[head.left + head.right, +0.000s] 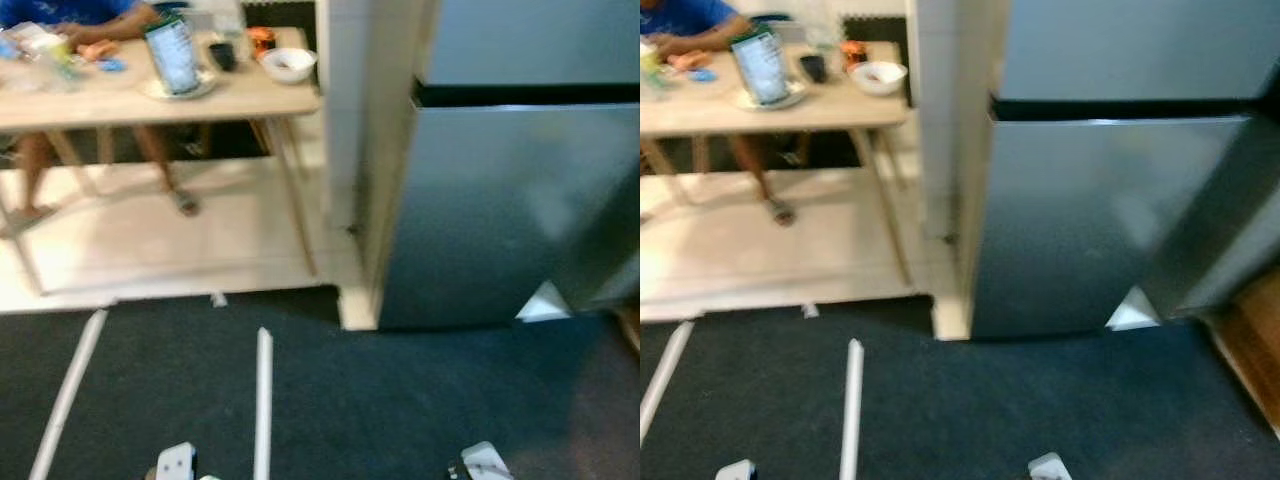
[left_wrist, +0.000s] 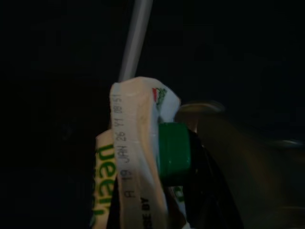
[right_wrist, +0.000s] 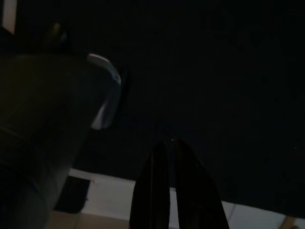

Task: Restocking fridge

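Note:
The silver fridge (image 1: pixel 500 200) stands ahead on the right, its upper and lower doors both closed with a dark gap between them. In the left wrist view a white carton (image 2: pixel 133 143) with green lettering and a green screw cap (image 2: pixel 174 152) sits between the fingers of my left gripper (image 2: pixel 157 210), which is shut on it. The right wrist view is dark; my right gripper (image 3: pixel 170 191) is shut with nothing in it, hanging over dark carpet. Pale parts of my arms (image 1: pixel 175 462) peek in at the bottom edge of the eye views.
A wooden table (image 1: pixel 120 100) at the far left holds a tall packet on a plate (image 1: pixel 172 52), a white bowl (image 1: pixel 288 64) and small items; a person in blue (image 1: pixel 60 10) sits behind it. A white pillar (image 1: pixel 350 100) adjoins the fridge. Two white strips (image 1: pixel 263 400) lie on the carpet.

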### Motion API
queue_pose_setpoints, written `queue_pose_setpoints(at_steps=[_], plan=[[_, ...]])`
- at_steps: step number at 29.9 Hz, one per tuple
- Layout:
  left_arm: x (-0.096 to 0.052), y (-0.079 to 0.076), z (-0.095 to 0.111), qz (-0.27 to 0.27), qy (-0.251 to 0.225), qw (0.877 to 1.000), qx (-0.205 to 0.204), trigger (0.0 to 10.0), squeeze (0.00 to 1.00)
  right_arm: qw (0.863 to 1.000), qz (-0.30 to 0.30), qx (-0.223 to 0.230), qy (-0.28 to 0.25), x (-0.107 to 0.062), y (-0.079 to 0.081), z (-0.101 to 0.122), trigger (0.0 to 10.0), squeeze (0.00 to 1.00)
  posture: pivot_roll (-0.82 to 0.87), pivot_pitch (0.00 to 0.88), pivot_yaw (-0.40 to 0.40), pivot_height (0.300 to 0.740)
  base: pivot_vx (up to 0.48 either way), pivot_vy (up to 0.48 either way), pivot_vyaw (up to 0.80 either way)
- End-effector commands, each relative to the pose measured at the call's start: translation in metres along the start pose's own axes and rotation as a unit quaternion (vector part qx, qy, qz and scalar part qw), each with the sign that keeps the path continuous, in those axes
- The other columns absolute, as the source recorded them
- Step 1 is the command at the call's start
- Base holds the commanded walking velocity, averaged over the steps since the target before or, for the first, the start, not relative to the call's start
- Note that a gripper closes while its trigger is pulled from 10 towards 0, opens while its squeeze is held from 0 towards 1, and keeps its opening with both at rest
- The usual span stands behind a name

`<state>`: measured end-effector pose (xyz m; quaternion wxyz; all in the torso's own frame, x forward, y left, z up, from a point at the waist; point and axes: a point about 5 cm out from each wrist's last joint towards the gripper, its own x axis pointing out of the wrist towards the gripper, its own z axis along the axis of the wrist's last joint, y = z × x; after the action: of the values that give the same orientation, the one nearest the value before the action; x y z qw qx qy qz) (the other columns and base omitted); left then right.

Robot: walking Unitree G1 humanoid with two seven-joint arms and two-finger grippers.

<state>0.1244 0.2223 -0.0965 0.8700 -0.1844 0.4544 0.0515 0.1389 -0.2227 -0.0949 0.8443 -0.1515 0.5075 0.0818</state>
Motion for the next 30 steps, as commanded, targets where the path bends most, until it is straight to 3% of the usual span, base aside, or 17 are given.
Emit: queue_pose_setpoints(at_steps=[1,8,30], plan=[[-0.0002,-0.0008,-0.0040,0.000,0.010,1.000,0.003,10.0,0.00,1.000,0.000,0.001,0.016,-0.0016,0.0009,-0.0092,10.0,0.00,-0.06,0.107,-0.022,0.740,0.000,0.000,0.00],[0.0000,-0.0014,-0.0033,-0.004,0.009,1.000,0.007,10.0,0.00,1.000,-0.001,0.001,0.016,-0.0017,0.0008,-0.0094,10.0,0.00,-0.06,0.107,-0.022,0.740,0.000,0.000,0.00],[-0.0003,-0.0011,-0.0026,-0.009,0.010,1.000,0.021,10.0,0.00,1.000,0.000,0.001,0.013,-0.0014,0.0003,-0.0078,10.0,0.00,-0.06,0.101,-0.022,0.740,0.306,0.000,0.00]])
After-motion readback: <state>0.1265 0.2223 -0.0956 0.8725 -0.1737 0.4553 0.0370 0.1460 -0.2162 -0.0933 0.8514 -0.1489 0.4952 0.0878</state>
